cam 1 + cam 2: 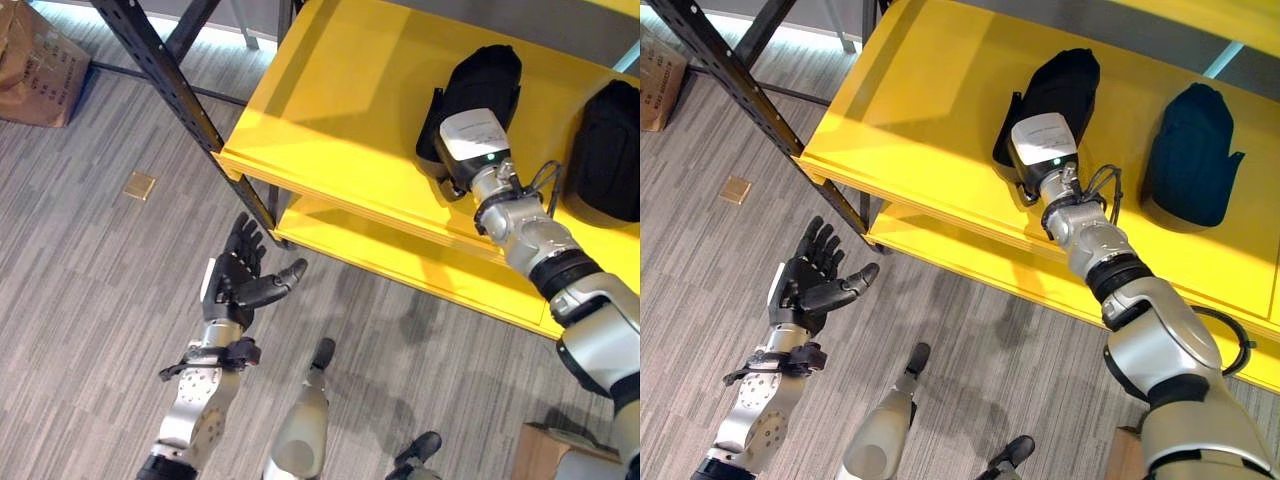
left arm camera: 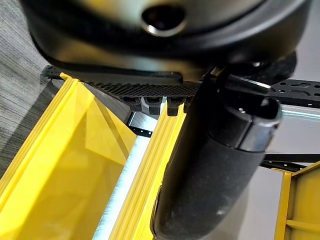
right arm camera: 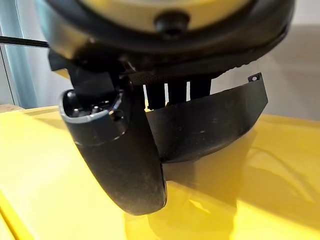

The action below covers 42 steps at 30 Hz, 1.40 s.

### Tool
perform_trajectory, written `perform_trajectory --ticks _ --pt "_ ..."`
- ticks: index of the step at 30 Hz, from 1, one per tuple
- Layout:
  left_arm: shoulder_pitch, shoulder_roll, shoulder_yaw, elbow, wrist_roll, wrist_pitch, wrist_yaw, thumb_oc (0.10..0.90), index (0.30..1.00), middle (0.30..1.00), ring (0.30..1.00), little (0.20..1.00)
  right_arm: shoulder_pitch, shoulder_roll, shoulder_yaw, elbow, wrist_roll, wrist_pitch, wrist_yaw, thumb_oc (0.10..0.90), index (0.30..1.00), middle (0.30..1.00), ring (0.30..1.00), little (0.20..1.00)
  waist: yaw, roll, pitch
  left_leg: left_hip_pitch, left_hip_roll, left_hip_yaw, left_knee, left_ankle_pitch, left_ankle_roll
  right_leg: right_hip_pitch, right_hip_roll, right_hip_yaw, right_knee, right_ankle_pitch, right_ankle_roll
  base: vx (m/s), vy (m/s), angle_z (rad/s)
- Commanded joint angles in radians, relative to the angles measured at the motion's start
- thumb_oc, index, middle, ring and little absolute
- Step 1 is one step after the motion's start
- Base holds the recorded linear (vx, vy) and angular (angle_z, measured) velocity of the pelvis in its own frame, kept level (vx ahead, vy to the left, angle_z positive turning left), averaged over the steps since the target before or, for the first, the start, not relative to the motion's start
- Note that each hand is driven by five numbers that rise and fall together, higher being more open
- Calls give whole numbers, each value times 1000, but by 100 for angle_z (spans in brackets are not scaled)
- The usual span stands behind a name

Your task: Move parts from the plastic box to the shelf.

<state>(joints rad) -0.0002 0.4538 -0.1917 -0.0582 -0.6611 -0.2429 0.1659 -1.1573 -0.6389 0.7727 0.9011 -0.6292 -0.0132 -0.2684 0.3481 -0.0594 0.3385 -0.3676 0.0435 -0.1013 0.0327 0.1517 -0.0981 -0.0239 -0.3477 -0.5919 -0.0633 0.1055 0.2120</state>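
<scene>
Left eye view: the right hand (image 1: 478,95) is up on the yellow shelf (image 1: 330,120) with a black part (image 1: 490,75) under it. The part lies flat on a shelf board, its long axis running away from the wrist toward the back of the shelf, at a clear angle to the forearm. A second black part (image 1: 608,150) already lies just off to the outer side of that hand, same general heading, so I'd guess the parts are being lined up in a row.

The left hand (image 1: 235,280) hangs out over the floor in front of the shelf post (image 1: 170,90), fingers spread and straight, holding nothing. Looks parked out of the way.

Right eye view: same story, and the gap between the two parts is clearer; they are apart, not touching.

Left wrist view: thumb sticking out, shelf edges past it, nothing in the palm.

Right wrist view: the thumb and the fingers sit on either side of a thin dark curved edge of the part, just above the yellow board. Looks like a pinch on it, though how firm I can't say.
</scene>
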Motion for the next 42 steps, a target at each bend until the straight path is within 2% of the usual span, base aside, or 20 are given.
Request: perform_trajectory --ticks 1,14,15,16,17,26,34,42 --pt "-36 32 13 -130 13 -126 -22 900 1000 1000 1000 1000 -82 -52 106 -38 -32 -14 11 400 300 300 300 300 4 17 -21 16 -15 18 -50 -23 64 31 -33 -9 71 73 25 0 0 0" --pt "-38 24 19 -131 18 -130 -6 900 1000 1000 1000 1000 -65 -28 31 10 26 8 -31 400 300 300 300 300 -3 20 -13 22 -16 23 -58 -21 64 31 -31 -6 69 75 22 0 0 0" --pt "-39 22 19 -130 19 -130 -4 900 1000 1000 1000 1000 -62 -20 16 18 46 10 -37 447 366 366 366 366 -6 21 -13 23 -16 25 -58 -20 65 30 -31 -6 69 75 22 0 0 0" --pt "-39 22 19 -129 19 -130 -4 900 1000 1000 1000 1000 -60 -15 7 26 56 10 -38 731 764 764 764 764 -7 21 -12 24 -16 26 -59 -20 65 29 -31 -4 68 76 22 0 0 0" --pt "-38 22 19 -128 18 -130 -2 900 1000 1000 1000 1000 -60 -6 -2 37 71 14 -39 900 1000 1000 1000 1000 -8 21 -12 25 -15 28 -60 -20 65 28 -31 -2 68 75 21 0 0 0" --pt "-24 22 41 -134 22 -127 12 900 1000 1000 1000 1000 -53 -2 -64 -9 177 9 -64 900 1000 1000 1000 1000 -33 20 -8 42 -9 42 -76 -18 64 27 -29 15 63 85 22 0 -1 -1" --pt "-5 26 63 -139 25 -121 10 900 1000 1000 1000 1000 -42 -49 -59 -116 150 10 -46 900 1000 1000 1000 1000 -54 13 -9 52 -4 51 -74 -23 65 30 -27 24 68 85 22 0 0 0" --pt "11 33 92 -140 34 -114 12 900 1000 1000 1000 1000 -33 -103 -60 -229 129 2 -20 900 1000 1000 1000 1000 -76 -7 -12 68 9 64 -78 -27 62 32 -18 44 66 89 21 -6 -12 -6"
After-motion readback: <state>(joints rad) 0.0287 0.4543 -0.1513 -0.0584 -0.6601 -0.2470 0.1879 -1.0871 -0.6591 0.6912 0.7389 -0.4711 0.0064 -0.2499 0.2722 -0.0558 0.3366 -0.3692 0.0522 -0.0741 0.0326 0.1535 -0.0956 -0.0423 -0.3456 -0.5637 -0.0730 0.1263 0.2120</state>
